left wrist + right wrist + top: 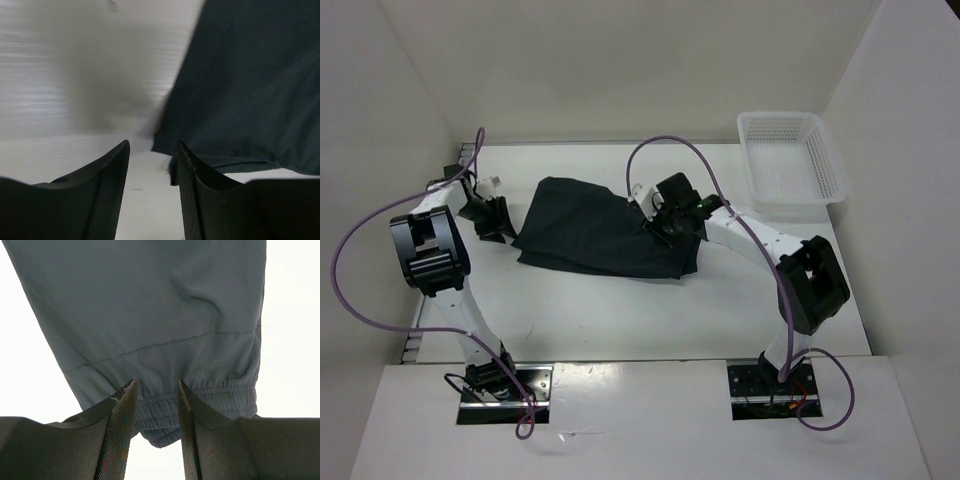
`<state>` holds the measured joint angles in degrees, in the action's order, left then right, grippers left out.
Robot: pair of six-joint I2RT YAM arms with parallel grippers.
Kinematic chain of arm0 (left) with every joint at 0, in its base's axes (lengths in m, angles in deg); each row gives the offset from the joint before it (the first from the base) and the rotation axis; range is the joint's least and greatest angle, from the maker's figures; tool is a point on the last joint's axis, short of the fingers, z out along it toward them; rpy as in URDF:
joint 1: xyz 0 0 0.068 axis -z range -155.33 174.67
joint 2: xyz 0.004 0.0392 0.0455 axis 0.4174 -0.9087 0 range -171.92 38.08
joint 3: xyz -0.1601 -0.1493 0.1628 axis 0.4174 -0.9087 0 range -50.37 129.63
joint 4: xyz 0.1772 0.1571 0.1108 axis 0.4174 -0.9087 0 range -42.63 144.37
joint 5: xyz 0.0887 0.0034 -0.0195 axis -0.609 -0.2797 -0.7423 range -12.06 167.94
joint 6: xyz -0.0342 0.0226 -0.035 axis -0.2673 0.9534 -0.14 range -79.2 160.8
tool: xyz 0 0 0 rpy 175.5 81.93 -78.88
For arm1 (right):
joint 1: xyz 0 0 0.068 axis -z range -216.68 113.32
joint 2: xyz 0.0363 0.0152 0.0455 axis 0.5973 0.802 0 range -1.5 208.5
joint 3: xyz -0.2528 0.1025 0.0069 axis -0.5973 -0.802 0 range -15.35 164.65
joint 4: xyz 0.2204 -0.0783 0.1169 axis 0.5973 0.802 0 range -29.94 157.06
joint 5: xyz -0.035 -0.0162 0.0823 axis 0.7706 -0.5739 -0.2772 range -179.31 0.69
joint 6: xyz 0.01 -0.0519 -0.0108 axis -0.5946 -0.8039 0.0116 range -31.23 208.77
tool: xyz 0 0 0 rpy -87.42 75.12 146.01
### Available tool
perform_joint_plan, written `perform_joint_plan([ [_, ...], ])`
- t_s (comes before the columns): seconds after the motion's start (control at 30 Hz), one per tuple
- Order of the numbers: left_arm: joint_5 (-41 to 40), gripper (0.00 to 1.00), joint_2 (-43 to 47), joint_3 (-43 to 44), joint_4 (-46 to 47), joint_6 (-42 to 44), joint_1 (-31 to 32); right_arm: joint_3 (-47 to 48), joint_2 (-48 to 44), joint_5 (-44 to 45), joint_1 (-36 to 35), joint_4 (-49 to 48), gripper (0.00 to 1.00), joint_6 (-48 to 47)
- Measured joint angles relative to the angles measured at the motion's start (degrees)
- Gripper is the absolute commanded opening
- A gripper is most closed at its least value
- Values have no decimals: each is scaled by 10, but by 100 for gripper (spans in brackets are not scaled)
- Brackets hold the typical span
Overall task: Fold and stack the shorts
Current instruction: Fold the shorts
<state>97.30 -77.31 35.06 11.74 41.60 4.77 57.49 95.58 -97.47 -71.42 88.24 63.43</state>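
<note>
Right wrist alone shows the shorts' (165,315) waistband (220,397) at the spread right claw (155,385); left claw (153,145) spread.

Overhead wide; wrist views close, sharing shorts (150,315).

1. The front of the counter (620,320) is bare from the arm bases up to the shorts (595,232). A tool can pass there.
2. The shorts lie low across the middle.
3. The white basket (778,118) stands in the far right corner, apart from the shorts. Its walls block a low sweep there.
4. Walls close the back and both sides.
5. The left tool (492,222) sits just beside the shorts' left edge, near the left wall. Its fingers are apart, with bare counter between them.
6. The right tool (660,225) is over the shorts' right end. Its purple cable (665,142) loops above the far counter.
</note>
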Motion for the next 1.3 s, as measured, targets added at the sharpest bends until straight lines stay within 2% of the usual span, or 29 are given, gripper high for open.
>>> perform_joint_plan([
  [0.2,52,52,-11,-15,-12,-2,18,-26,0,23,0,-2,42,-23],
  [0.6,7,52,-12,-27,-4,-12,24,-28,0,30,0,-3,42,-31],
  [0.77,3,42,-12,-28,-1,-12,29,-42,-1,30,0,-8,51,-62],
  [0.9,-1,20,-15,-28,9,-12,40,-78,-2,33,-3,-3,54,-108],
  [0.97,-1,14,-17,-28,11,-12,47,-84,-2,35,-5,4,55,-127],
  [1.07,-1,9,-17,-28,13,-12,55,-86,-6,40,-20,8,56,-153],
  [1.23,0,7,-17,-28,13,-11,58,-88,-31,34,-55,17,57,-173],
  [1.3,0,5,-17,-28,13,-12,58,-88,-43,24,-62,22,62,-177],
])
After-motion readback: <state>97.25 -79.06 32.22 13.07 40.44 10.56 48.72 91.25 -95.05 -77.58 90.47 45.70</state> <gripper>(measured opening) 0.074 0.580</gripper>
